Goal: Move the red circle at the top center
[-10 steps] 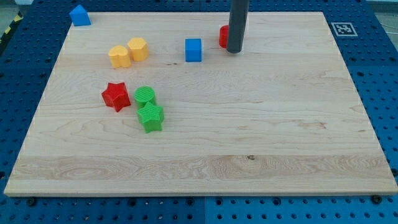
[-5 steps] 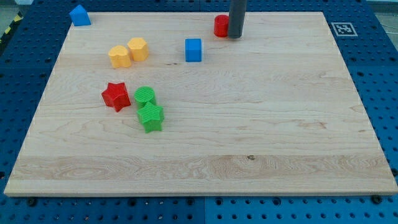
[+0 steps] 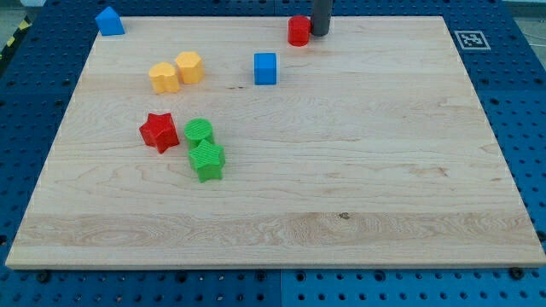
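Observation:
The red circle (image 3: 299, 31) stands near the board's top edge, at the top centre of the camera view. My tip (image 3: 320, 33) is just to its right, touching or nearly touching its right side. The dark rod rises out of the view's top edge. A blue cube (image 3: 265, 68) sits below and to the left of the red circle.
A blue house-shaped block (image 3: 109, 20) sits at the top left corner. Two yellow blocks (image 3: 177, 72) stand side by side at upper left. A red star (image 3: 159, 131), a green circle (image 3: 200, 131) and a green star (image 3: 206, 160) cluster at centre left. A fiducial tag (image 3: 471, 39) marks the top right.
My tip has moved toward the view's top, and the red circle has slid up and a little left with it, ending close to the board's top edge.

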Controlling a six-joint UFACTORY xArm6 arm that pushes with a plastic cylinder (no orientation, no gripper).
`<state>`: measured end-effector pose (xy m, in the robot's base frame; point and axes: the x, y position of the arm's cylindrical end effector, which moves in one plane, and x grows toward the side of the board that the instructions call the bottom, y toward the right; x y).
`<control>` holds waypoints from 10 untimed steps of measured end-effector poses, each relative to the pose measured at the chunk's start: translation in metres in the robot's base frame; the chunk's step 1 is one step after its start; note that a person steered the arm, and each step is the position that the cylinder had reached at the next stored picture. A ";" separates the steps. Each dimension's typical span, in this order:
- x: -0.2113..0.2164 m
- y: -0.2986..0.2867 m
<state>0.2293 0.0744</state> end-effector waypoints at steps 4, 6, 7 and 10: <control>0.000 0.028; 0.001 0.004; 0.007 0.026; 0.013 0.033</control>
<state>0.2425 0.1073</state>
